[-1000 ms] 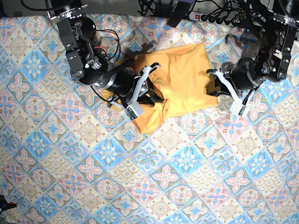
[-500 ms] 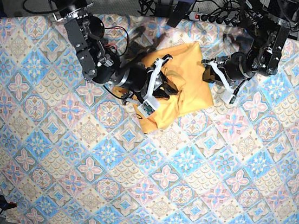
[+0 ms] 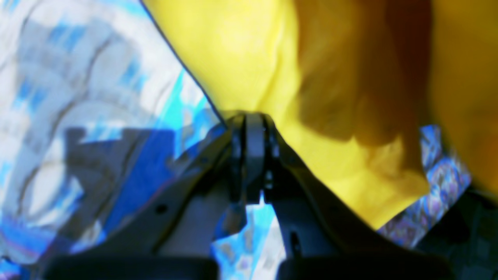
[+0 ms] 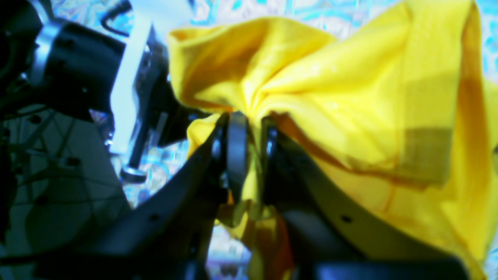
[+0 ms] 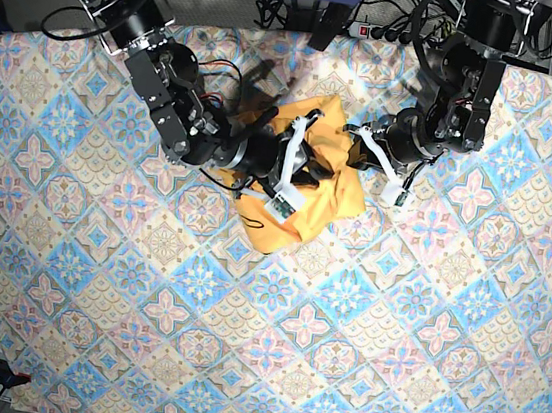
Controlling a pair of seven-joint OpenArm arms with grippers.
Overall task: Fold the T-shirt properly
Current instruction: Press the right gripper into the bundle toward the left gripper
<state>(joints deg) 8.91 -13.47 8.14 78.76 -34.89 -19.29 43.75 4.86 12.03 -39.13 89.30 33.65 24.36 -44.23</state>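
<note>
T-shirt (image 5: 329,188) mid-fold on the patterned cloth (image 5: 341,335): right gripper (image 4: 249,128) pinches fabric, left gripper (image 3: 253,124) clenched at its hem; next, lay flat.

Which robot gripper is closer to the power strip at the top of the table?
The left gripper is nearer. It sits just below and a little right of the power strip, pinching the T-shirt at its edge. The right gripper is farther down and left, bunching the shirt's middle.

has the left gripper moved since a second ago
Yes. In the base view the left gripper has slid leftward and slightly down across the patterned cloth, toward the right gripper, bunching the T-shirt between them.
</note>
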